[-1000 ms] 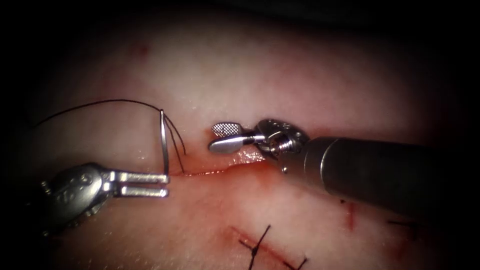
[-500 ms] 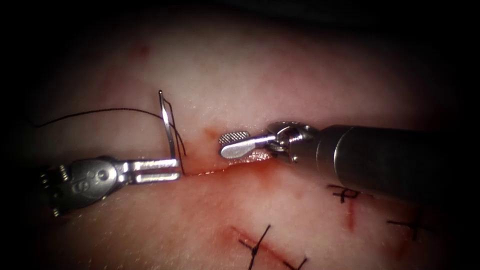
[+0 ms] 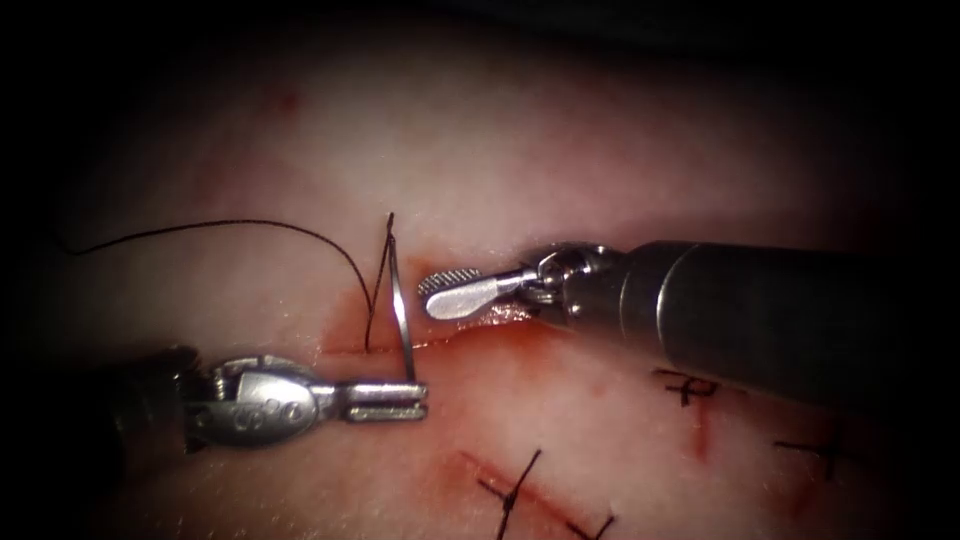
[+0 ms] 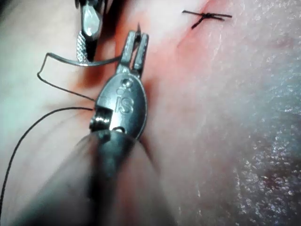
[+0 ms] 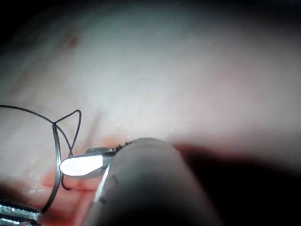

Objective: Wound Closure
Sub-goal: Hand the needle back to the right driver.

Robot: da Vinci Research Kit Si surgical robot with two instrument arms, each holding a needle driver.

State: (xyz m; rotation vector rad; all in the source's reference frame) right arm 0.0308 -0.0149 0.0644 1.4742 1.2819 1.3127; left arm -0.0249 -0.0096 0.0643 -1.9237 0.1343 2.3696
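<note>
My left tool (image 3: 418,400) is shut on the curved needle (image 3: 400,310) close to its pointed end, just below the left part of the cut (image 3: 440,342). The needle stands free of the tissue (image 3: 500,150), its tail end up. From that tail the dark thread (image 3: 250,225) drops into the tissue at the cut, and another strand trails off to the left. My right tool (image 3: 435,285) hovers over the cut just right of the needle, jaws slightly open and holding nothing. The left wrist view shows the needle (image 4: 94,60) in the left tool (image 4: 138,40); the right wrist view shows the right tool (image 5: 75,162) beside the needle (image 5: 57,155).
Red fluid (image 3: 510,335) lies along the cut under the right tool. Tied stitches of dark thread sit on the near tissue: one knot (image 3: 510,495) at the front, others (image 3: 685,385) under the right shaft.
My left tool has carried the needle right and down across the cut, drawing thread after it. The right tool's jaws have narrowed since a second ago and it has shifted slightly.
</note>
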